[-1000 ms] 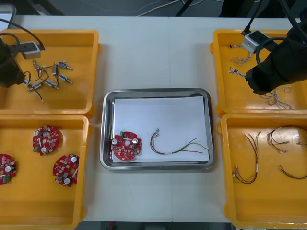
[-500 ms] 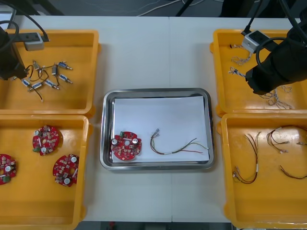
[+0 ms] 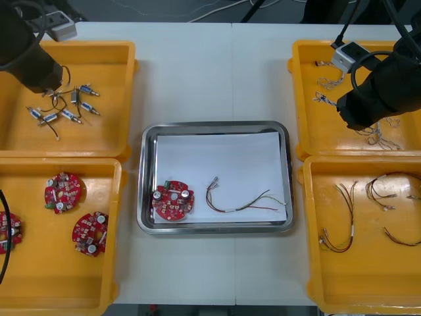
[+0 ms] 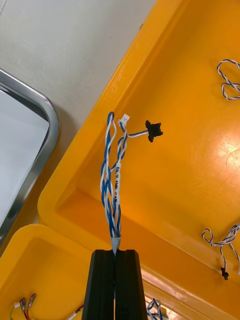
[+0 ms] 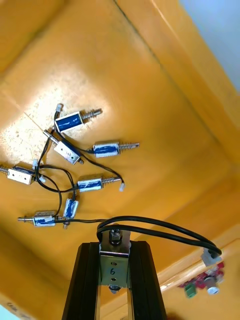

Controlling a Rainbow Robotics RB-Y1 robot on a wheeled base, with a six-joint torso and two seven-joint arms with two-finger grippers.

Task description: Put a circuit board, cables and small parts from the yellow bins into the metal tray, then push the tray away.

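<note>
My left gripper is in the upper left of the frame, over the upper left yellow bin. Its fingers are clamped on one small metal part, and the part's black wire loops out just past the fingertips. Beneath it, the loose small metal parts lie scattered on the bin floor with their wires tangled, clear of my fingers. On the right side of the frame, my right gripper hangs above the upper right yellow bin, near the wall on the tray side. Its fingers are pinched tight on the end of a twisted blue and white cable, which stands out from the fingertips with a white plug and a black plug at its free end. In the centre of the worktop sits the metal tray, white inside. It holds a round red circuit board in its lower left corner, with a red and yellow cable near it, not touching.
</note>
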